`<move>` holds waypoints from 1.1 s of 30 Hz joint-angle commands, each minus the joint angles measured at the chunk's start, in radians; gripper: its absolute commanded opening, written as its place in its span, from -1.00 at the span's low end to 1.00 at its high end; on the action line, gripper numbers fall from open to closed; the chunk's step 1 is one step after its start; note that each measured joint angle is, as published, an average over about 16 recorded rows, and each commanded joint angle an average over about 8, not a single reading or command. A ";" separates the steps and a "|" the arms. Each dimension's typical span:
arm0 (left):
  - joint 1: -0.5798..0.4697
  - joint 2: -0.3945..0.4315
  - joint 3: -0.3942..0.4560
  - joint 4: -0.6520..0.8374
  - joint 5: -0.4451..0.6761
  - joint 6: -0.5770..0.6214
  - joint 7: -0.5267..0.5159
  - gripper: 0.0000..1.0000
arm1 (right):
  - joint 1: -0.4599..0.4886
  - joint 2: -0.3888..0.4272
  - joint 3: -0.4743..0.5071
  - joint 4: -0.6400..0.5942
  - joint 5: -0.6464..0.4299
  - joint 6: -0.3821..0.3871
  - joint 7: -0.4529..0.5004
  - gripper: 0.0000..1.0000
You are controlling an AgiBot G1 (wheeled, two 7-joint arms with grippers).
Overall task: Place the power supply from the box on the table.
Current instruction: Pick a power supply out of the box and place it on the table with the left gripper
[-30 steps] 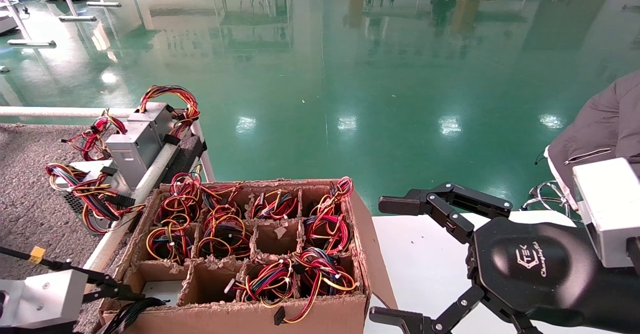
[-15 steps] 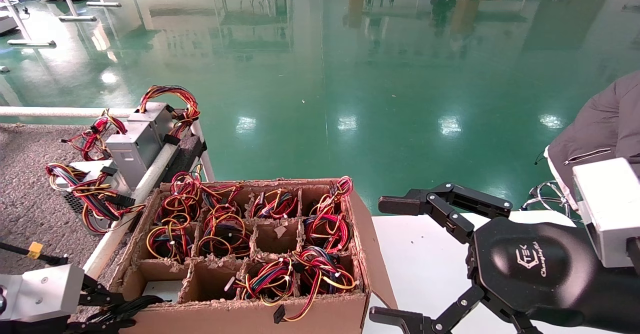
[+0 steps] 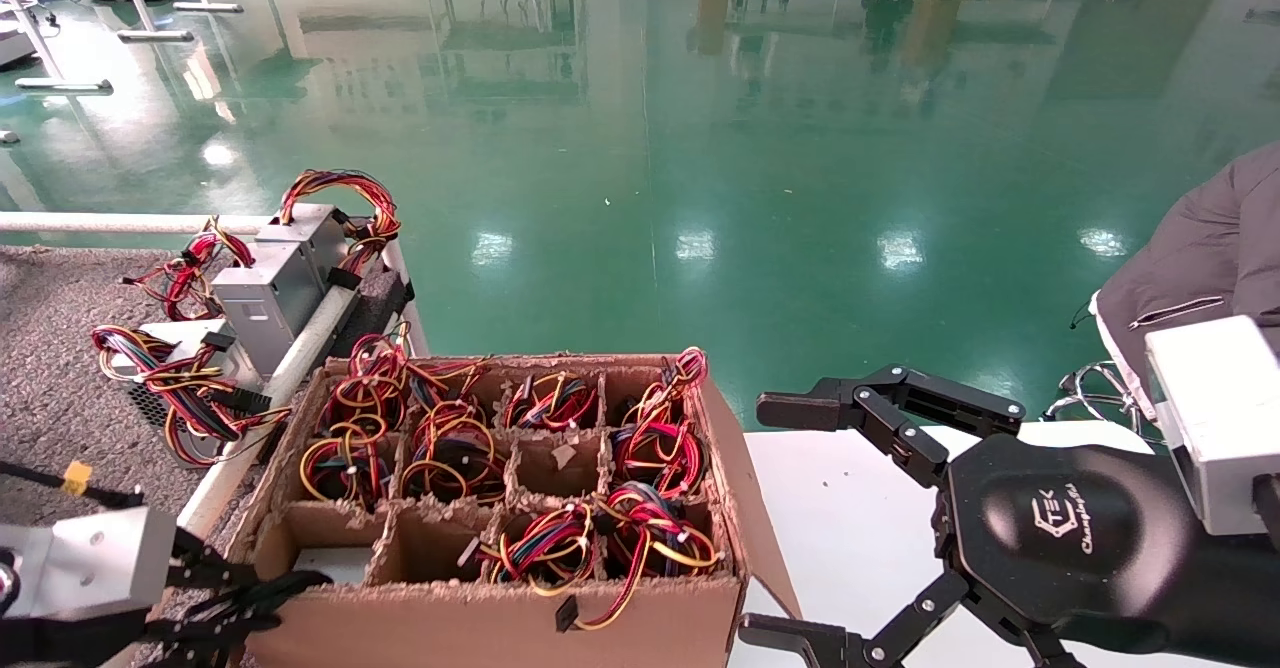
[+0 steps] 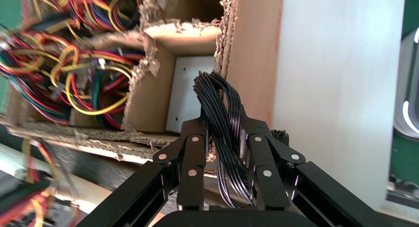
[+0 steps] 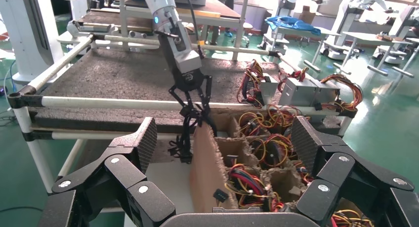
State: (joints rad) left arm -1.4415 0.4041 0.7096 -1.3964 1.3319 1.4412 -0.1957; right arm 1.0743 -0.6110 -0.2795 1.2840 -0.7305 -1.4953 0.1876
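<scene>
1. head view shows a large brown cardboard box (image 3: 640, 618) with ragged, torn edges and a grid of cardboard partition cells, sitting in front of the robot.
2. most cells hold coiled bundles of red, yellow and orange wires (image 3: 450, 458); one middle cell shows only bare cardboard.
3. the left gripper (image 3: 225, 603) is at the box's near left corner, its thin black fingers closed around a thick bundle of smooth all-black cables (image 4: 225, 133).
4. left wrist view shows the cable bundle running up between the two fingers (image 4: 191, 160) and over the ragged edge of the corner cell.
5. the power supply (image 4: 190, 96) sits low inside that corner cell; only a flat, pale grey metal face with small dots is visible between the cardboard walls.
6. right wrist view shows the left arm reaching down from above, with the black cables hanging at the box's outer corner.
7. the right gripper (image 3: 800, 523) hovers over a smooth white tabletop (image 3: 850, 538) to the right of the box, its angular black fingers spread wide apart and holding nothing.
8. the table (image 3: 60, 388) lies left of the box: a rough, dark grey, carpet-like surface edged with a round white tube rail (image 3: 290, 363).
9. several boxy grey metal units (image 3: 270, 293) with coloured wire looms rest on the table near that rail, well apart from the left gripper.
</scene>
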 commanded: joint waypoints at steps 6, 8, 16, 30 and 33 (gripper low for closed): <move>-0.039 0.007 -0.043 -0.012 -0.065 0.007 0.018 -0.95 | 0.000 0.000 0.000 0.000 0.000 0.000 0.000 1.00; -0.052 0.008 -0.054 -0.016 -0.084 0.010 0.025 -0.83 | 0.000 0.000 0.000 0.000 0.000 0.000 0.000 1.00; -0.084 0.007 -0.069 -0.024 -0.136 0.021 0.043 -0.85 | 0.000 0.000 0.000 0.000 0.000 0.000 0.000 1.00; -0.115 -0.009 -0.098 -0.029 -0.161 0.009 0.054 -1.00 | 0.000 0.000 0.000 0.000 0.000 0.000 0.000 1.00; -0.123 -0.013 -0.110 -0.030 -0.160 -0.003 0.057 -1.00 | 0.000 0.000 0.000 0.000 0.000 0.000 0.000 1.00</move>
State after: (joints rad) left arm -1.5642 0.3925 0.5991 -1.4262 1.1718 1.4362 -0.1387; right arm 1.0743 -0.6110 -0.2795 1.2840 -0.7305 -1.4953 0.1876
